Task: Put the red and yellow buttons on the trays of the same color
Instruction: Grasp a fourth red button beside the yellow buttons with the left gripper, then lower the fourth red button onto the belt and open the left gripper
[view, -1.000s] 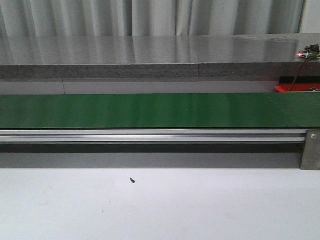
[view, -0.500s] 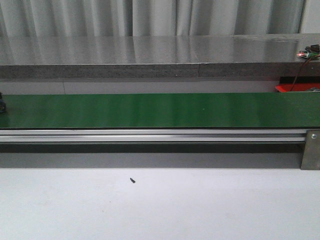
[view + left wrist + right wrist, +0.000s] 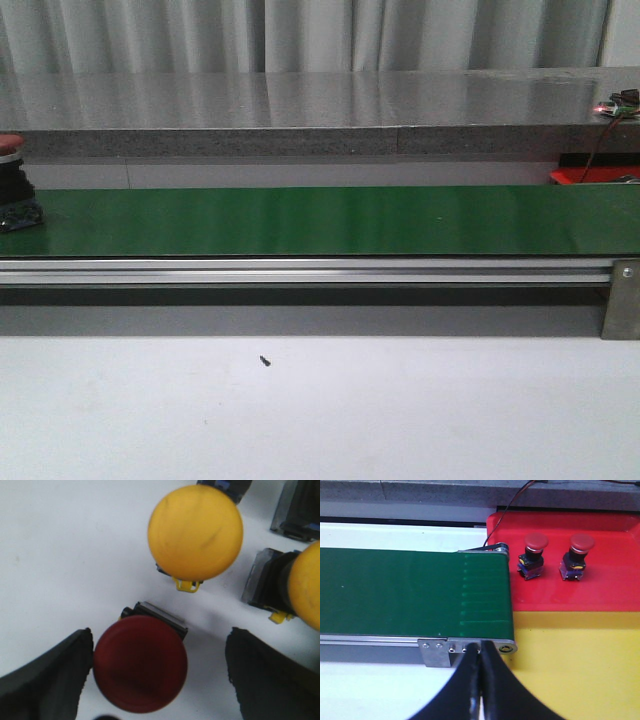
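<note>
My left gripper (image 3: 159, 680) hangs with its dark, matte fingers (image 3: 47, 680) spread wide apart over a white surface, and a red button (image 3: 140, 664) with a smooth round dome sits between them, close against one finger but not clamped. Just beyond it stands a yellow button (image 3: 195, 531), its cap glossy and faintly scuffed, with a small yellow tab under the rim; a second yellow button (image 3: 306, 592) shows at the edge on a dark blocky base. My right gripper (image 3: 481, 665) is pressed shut with nothing in it, its black tapered fingers meeting above the end of the conveyor belt (image 3: 415, 592), a flat green band in a brushed metal frame. Past the belt's end lies the red tray (image 3: 600, 587), holding two red buttons (image 3: 534, 555) (image 3: 576, 556) that stand upright side by side on dark bases. The yellow tray (image 3: 580, 660) adjoins it on the nearer side. In the front view another red-capped button (image 3: 14, 185) stands on the belt at its far left edge.
</note>
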Motion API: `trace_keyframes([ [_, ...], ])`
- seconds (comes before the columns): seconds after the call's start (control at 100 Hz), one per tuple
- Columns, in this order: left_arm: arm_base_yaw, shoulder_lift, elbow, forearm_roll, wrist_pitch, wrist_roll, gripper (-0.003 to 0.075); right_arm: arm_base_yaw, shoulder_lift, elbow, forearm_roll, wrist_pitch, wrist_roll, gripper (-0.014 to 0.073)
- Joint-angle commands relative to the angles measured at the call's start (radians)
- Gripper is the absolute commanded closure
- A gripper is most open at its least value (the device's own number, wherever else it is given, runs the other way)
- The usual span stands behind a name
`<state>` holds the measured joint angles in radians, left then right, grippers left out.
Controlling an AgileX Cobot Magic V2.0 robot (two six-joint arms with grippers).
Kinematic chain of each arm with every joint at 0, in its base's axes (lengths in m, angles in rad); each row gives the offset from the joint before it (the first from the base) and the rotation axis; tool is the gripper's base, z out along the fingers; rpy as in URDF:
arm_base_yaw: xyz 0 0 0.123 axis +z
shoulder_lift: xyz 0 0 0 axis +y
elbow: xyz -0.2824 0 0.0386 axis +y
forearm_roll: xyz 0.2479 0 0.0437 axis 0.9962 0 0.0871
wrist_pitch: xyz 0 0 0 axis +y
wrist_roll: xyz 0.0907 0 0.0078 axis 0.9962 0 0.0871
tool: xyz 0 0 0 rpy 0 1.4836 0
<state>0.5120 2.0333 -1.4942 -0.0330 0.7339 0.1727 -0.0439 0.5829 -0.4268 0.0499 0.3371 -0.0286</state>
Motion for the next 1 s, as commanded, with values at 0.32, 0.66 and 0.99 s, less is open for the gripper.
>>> trace_keyframes([
  [0.32, 0.005, -0.054, -0.025, -0.002, -0.066, -0.004, 0.0470, 0.001, -0.001, -0.027, -0.003, -0.073, -0.004, 0.0651],
  [0.66, 0.005, -0.161, -0.025, -0.012, -0.006, -0.006, 0.0470, 0.001, -0.001, -0.027, -0.003, -0.073, -0.004, 0.0651],
  [0.99, -0.043, -0.337, -0.025, -0.112, 0.042, 0.002, 0.0470, 0.001, -0.001, -0.027, -0.003, -0.073, -0.004, 0.0651],
])
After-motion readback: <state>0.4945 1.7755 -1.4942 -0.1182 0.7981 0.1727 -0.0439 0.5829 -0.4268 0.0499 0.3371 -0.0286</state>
